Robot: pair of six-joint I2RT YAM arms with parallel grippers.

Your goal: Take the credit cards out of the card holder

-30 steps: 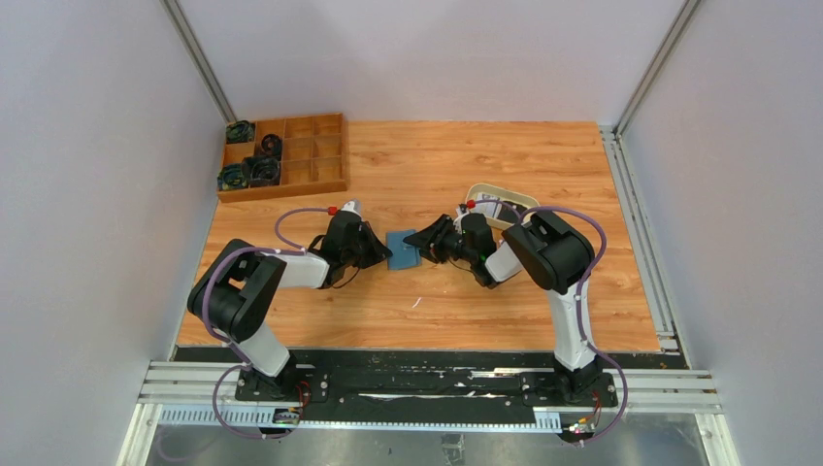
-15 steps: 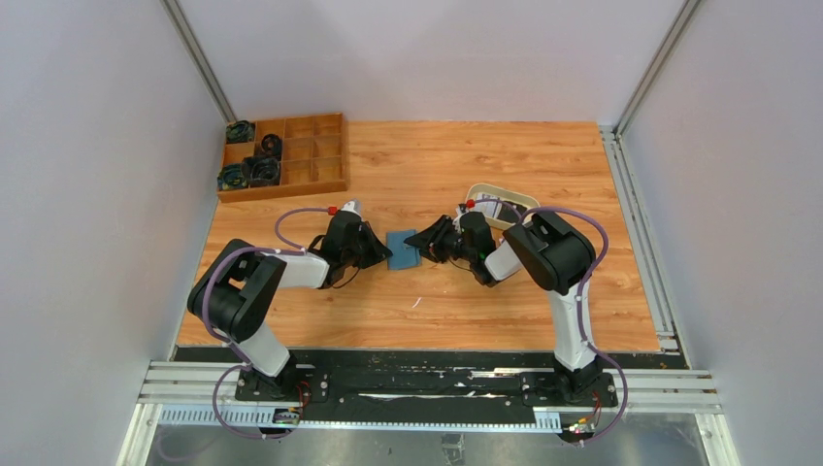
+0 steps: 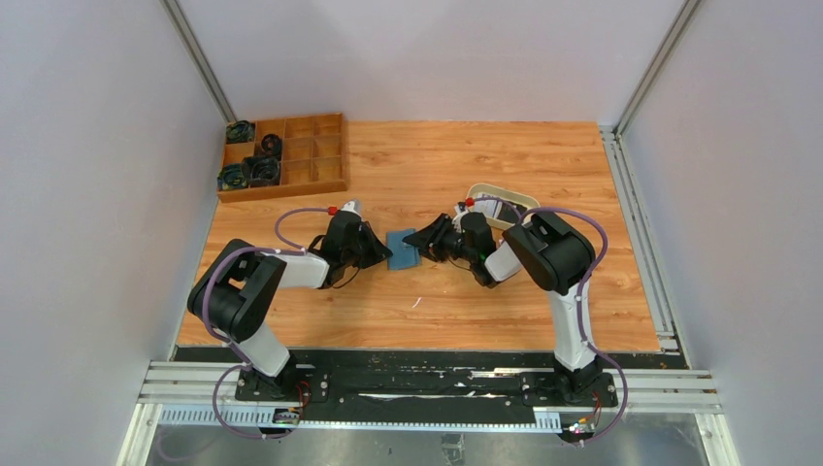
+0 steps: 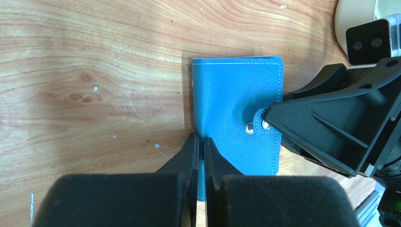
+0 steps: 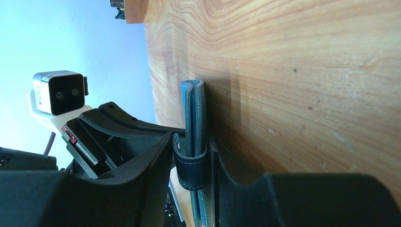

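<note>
- Two grippers are meeting on the card holder [image 3: 402, 250], one at each end, out over the wooden table [image 3: 437, 160].
- Your left gripper [image 4: 201, 150] is pinching a thin edge of the card holder. Its fingers are almost together, with a sliver of teal showing in the slit between them.
- The card holder is sitting straight ahead of the left fingertips, folded shut, with its broad stitched face turned toward the left wrist camera.
- The strap [image 4: 259, 126] with its metal snaps is wrapping over the edge farthest from the left gripper, right at the right gripper's fingertip.
- Your right gripper [image 5: 190, 151] is straddling that strap end, one finger on each side and both touching it, so it is clamped on the card holder.
- From the right wrist you are seeing the holder edge-on, with its layers lying closed together.
- You cannot tell whether the holder is resting on the table or is slightly lifted.
- The cream tray [image 4: 352, 28] is sitting just behind the right gripper, beside its wrist.
- The wooden divider box [image 3: 325, 146] is sitting well away beyond the left gripper, off to its left, with black fans [image 3: 250, 172] in some compartments.
</note>
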